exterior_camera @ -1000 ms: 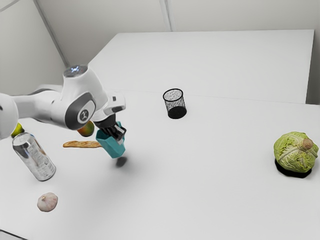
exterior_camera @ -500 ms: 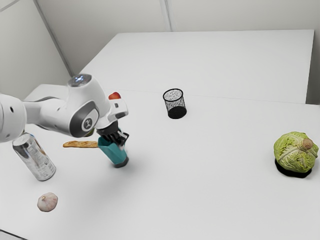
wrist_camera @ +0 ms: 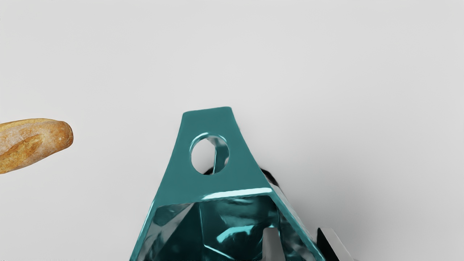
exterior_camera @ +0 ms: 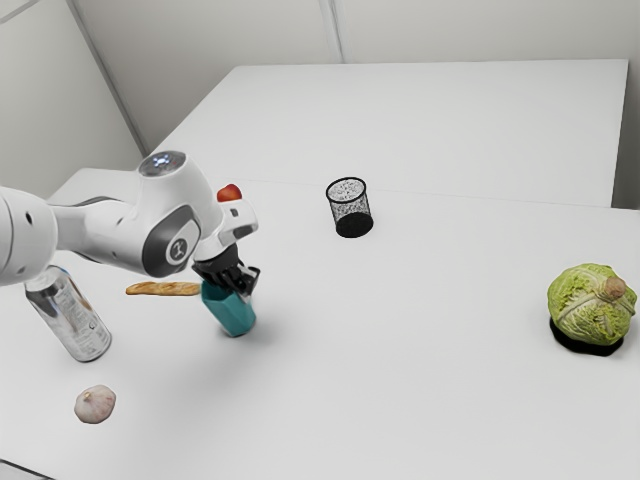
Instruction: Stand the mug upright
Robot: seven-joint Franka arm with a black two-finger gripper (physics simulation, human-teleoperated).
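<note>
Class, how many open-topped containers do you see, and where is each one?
2: the teal, faceted mug at the black gripper, and the round black wire-mesh basket standing apart on the white table. The arm may hide others.

The white table (exterior_camera: 400,410) held a can (exterior_camera: 70,315) — garlic (exterior_camera: 95,404) and baguette (exterior_camera: 165,289) near it, mesh basket (exterior_camera: 354,225) and cabbage (exterior_camera: 590,305) well apart from it.

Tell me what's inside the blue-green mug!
Inside the mug, you can see shiny walls and a grey bit of the end effector. That bit covers whatever is behind it.
</note>
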